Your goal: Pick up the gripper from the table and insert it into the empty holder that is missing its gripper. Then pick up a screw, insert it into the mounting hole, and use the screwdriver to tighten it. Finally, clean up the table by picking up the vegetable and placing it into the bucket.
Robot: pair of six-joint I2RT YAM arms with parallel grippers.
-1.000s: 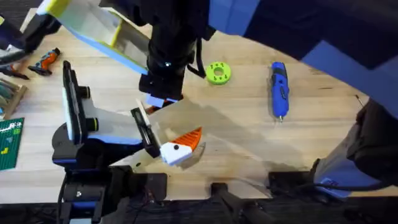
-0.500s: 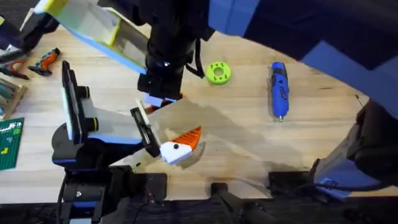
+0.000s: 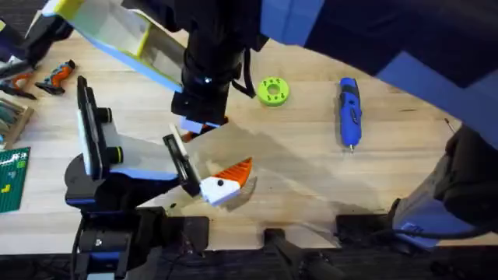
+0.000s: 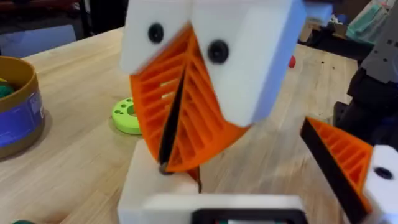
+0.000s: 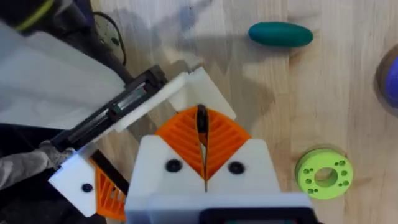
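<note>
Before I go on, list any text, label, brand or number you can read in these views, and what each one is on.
No text is readable in these views.
Green card at the table's left edge: pale marks, too small and blurred to read.
Bucket: blue side band, no legible lettering.
Screwdriver: no readable brand or marking.
Lime-green disc: holes, no characters.
White holder: no marking visible.

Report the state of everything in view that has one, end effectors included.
right end effector: shut, with a small dark piece pinched at its tips.
screwdriver: lying on the table, unheld.
vegetable: lying on the table, outside the bucket.
bucket: upright, open top.
green disc: lying flat.
orange tip: seated on a white holder.
</note>
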